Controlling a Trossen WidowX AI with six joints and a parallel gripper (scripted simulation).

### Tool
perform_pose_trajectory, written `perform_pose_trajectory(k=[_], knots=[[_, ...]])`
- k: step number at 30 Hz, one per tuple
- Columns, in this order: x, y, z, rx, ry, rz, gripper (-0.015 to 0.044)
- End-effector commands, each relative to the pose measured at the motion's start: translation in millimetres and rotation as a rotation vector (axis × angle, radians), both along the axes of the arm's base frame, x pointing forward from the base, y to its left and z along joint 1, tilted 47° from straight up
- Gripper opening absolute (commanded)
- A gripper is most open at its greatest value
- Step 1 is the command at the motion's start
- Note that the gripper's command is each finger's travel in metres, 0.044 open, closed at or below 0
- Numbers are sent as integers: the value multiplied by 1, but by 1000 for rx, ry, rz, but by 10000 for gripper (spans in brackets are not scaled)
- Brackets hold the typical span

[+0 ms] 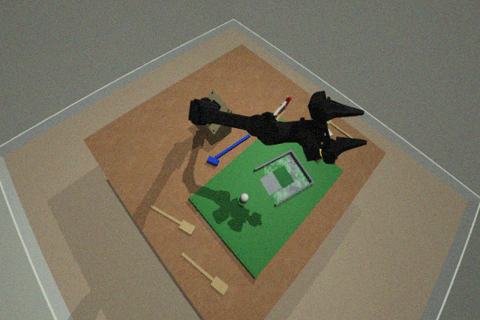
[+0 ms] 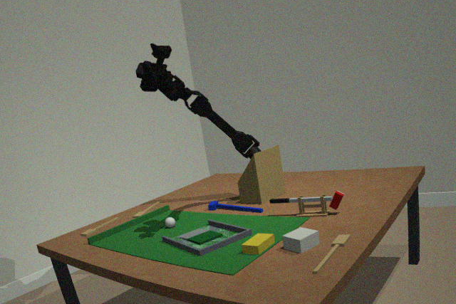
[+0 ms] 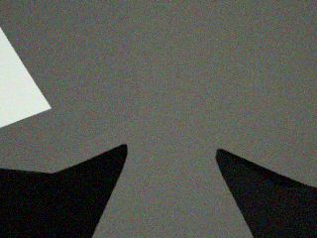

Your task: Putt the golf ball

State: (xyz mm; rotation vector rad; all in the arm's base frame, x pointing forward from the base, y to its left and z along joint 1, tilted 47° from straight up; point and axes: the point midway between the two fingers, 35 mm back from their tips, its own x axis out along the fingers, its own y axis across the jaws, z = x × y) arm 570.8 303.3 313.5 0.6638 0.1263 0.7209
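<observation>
A: Exterior view check. Where is the hand [image 2: 147, 77]?

B: High above the surface [image 2: 368, 197], at the end of the arm [image 2: 217, 120], which rises at a slant from behind the tan wedge [image 2: 263, 179]. The hand points away from the surface, toward the wall.

A: Finger state?

B: Spread wide, gripping nothing. In the wrist view both dark fingertips stand well apart, with only grey background between them and a pale patch at the upper left.

A: Location of the putter [image 2: 306, 199]?

B: It lies level on a small wooden rack [image 2: 312, 206], to the right of the wedge in the exterior view. Red head at the right end, grey shaft, black grip pointing toward the wedge. Well apart from the hand, far below it.

A: And from the top?

B: In the top view only the red head end [image 1: 286, 102] shows past the arm; the hand [image 1: 358, 127] overlaps the far edge of the mat [image 1: 247, 239].

A: Ball [image 2: 169, 221]?

B: White, resting on the mat, near its left end. The grey-walled frame [image 2: 206, 238] with the green [image 2: 203, 236] inside sits beside it, toward the mat's middle.

A: Other items?

B: A blue putter [image 2: 234, 207] lies in front of the wedge. A yellow block [image 2: 257, 243] and a grey block [image 2: 301, 239] sit at the mat's right edge. Plain wooden putters [image 2: 330, 251] lie on the surface around the mat.
</observation>
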Motion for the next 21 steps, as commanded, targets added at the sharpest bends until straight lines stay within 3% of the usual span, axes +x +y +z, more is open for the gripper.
perform_pose_trajectory(k=[1, 11, 21], knots=[[0, 0, -3, -8, 3, -2, 426], [-5, 4, -157, -449, 169, -62, 440], [-67, -29, -322, -1034, 339, 42, 440]])
